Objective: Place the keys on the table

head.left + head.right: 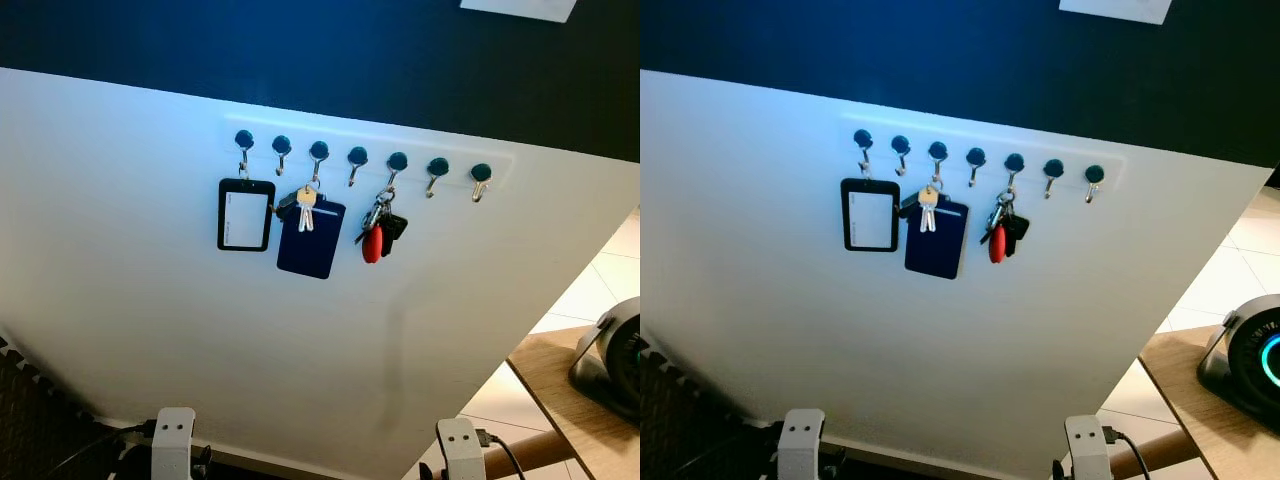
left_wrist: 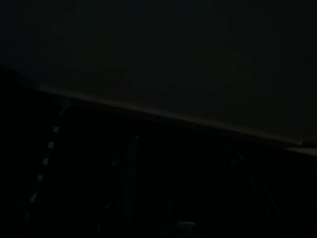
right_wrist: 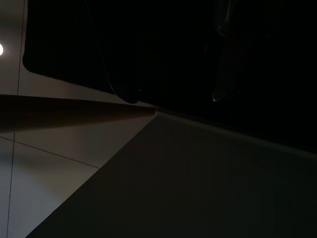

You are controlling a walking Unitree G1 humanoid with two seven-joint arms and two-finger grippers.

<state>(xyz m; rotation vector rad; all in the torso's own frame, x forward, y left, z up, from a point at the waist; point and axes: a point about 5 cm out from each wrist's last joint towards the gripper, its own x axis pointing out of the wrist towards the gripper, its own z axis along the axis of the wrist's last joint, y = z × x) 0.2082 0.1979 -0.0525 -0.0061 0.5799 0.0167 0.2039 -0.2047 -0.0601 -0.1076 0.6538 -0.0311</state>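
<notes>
metal keys [image 1: 378,228] with red fob hang from a round-knobbed hook rack [image 1: 358,157].

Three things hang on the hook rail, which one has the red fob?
The key bunch on the fifth hook from the left, rightmost of the three. It carries a red fob and a black one. The others are a black-framed badge holder and a dark blue card holder.

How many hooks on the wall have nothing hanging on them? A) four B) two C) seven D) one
A: of the seven hooks in the hook rack, only three carry something: the black badge holder, the blue card holder with keys and the keys with the red fob.
</notes>
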